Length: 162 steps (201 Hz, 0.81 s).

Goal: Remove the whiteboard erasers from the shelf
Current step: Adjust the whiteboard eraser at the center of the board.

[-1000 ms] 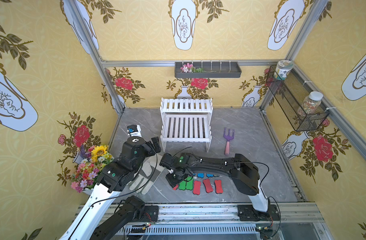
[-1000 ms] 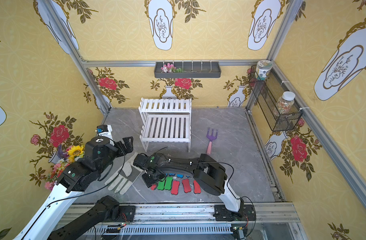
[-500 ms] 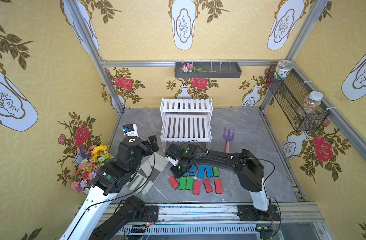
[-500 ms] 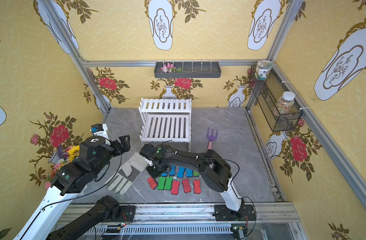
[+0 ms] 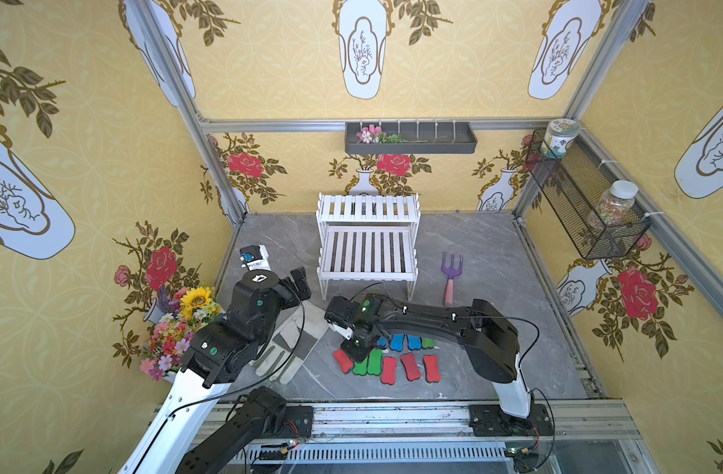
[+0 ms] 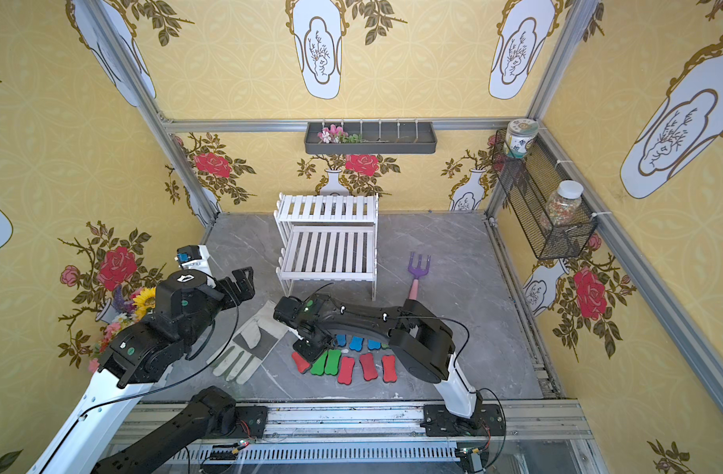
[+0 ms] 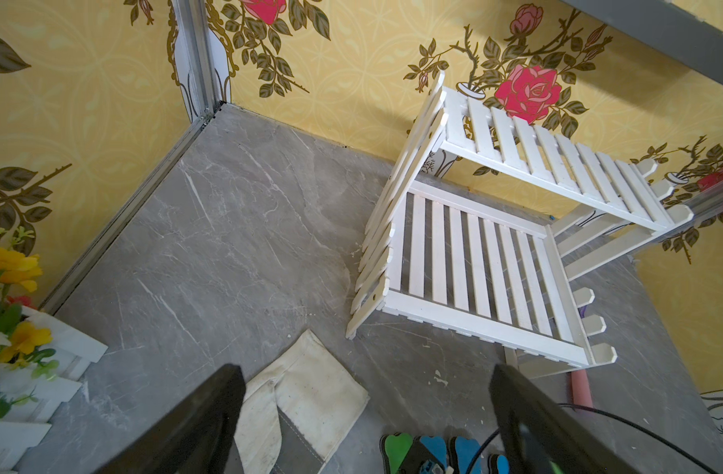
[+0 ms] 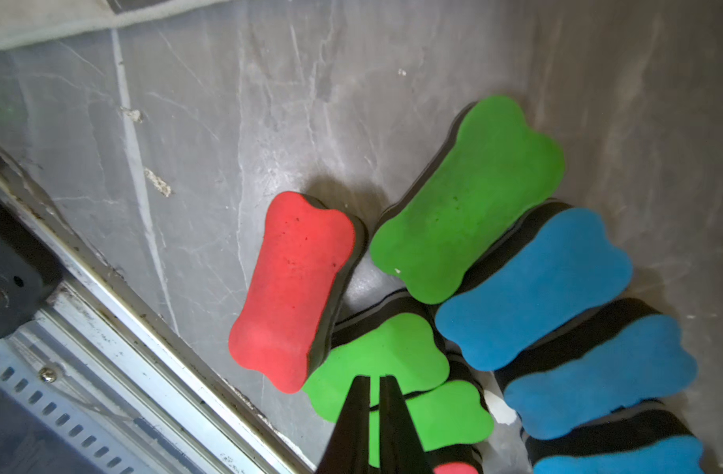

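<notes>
Whiteboard erasers (image 5: 409,366) lie bunched on the bench (image 5: 478,246) just in front of the shelf (image 5: 368,274), whose two tiers both show bare. Right hand (image 8: 375,381) hangs over the green ones, pinched together on nothing. Left hand (image 5: 300,282) hovers near the shelf's front corner, spread wide. The task looks finished or nearly so: lift the right hand straight up without nudging the row.

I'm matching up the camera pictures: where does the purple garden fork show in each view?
Top view: garden fork on the floor, right of the shelf.
Top view: same spot, right of the shelf.
Left wrist: only its pink handle, past the shelf.
Right wrist: not in it.
Landmark: the white shelf, in all but the right wrist.
</notes>
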Motion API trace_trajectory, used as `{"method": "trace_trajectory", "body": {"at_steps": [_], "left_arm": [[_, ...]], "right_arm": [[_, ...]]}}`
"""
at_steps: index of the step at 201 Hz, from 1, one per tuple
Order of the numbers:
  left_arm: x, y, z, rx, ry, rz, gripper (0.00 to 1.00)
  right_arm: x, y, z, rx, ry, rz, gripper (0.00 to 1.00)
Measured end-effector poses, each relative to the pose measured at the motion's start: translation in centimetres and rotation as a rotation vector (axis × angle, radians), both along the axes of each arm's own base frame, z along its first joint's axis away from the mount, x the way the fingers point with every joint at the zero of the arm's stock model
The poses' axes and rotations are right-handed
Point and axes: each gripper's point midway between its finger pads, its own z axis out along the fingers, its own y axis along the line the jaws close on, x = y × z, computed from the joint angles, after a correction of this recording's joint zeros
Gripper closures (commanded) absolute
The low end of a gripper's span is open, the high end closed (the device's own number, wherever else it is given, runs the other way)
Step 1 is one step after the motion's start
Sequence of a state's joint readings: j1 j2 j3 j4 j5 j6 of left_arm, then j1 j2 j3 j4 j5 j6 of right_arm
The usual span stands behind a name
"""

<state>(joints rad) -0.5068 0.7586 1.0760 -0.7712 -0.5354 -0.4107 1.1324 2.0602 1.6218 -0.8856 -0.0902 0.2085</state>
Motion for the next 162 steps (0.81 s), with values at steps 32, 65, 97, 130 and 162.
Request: {"method": "trace_trajectory", "body": {"at_steps": [32, 65, 97, 130, 162], "left_arm": [[0.1, 0.0, 0.0, 0.005, 0.004, -0.001, 0.00], [0.2, 0.1, 0.6, 0.015, -0.008, 0.003, 0.01], [0.4, 0.1, 0.4, 0.024, -0.001, 0.004, 0.01], [0.3, 0.1, 0.4, 0.025, -0.001, 0.004, 0.00], [0.2, 0.1, 0.3, 0.025, -0.001, 0.004, 0.01]], "right_arm": [[-0.4, 0.7, -0.3, 0.006, 0.011, 0.024, 0.93], [-1.4, 1.4, -0.6, 0.018, 0.038, 0.062, 0.96], [-2.2, 2.2, -0.7, 0.039, 0.068, 0.089, 0.96], [-2.5, 3.2, -0.3, 0.072, 0.082, 0.107, 0.94], [-1.8, 3.3, 1.2, 0.109, 0.063, 0.096, 0.76]]}}
